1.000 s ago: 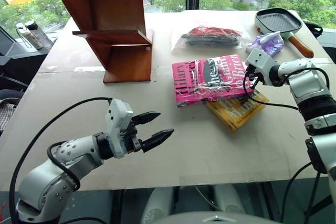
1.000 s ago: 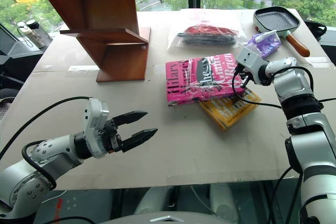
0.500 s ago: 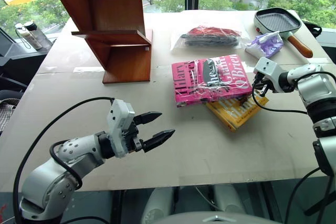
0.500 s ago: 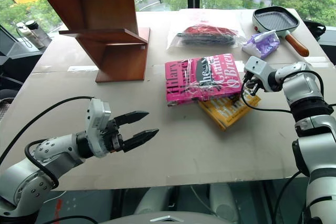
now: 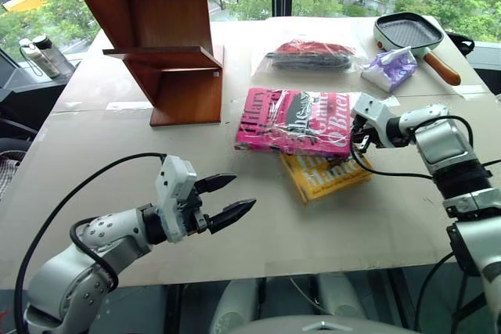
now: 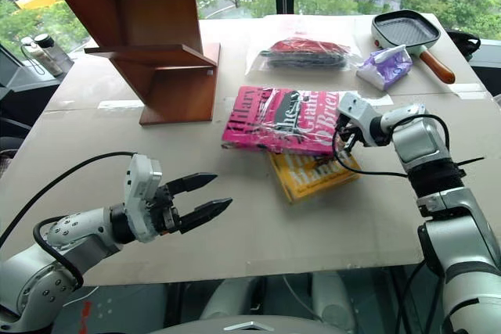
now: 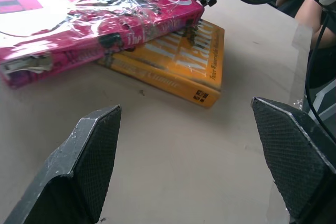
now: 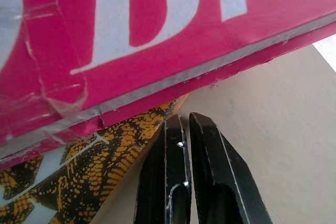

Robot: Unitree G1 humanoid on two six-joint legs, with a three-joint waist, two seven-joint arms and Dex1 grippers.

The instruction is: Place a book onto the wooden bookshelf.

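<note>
Head views, left to right: my left claw (image 5: 223, 199) hangs above the near part of the bench (image 5: 94, 162), fingers spread wide, holding nothing; the wooden bookshelf (image 5: 160, 33) stands at the far left of the bench; the book (image 5: 296, 120), pink and plastic-wrapped, lies flat at centre, to the right of the shelf and apart from it, overlapping a yellow book (image 5: 322, 174) beneath; my right claw (image 6: 342, 132) has its fingers pressed together, gripping nothing, tips at the pink book's right edge where it overhangs the yellow one; contact there I cannot confirm.
</note>
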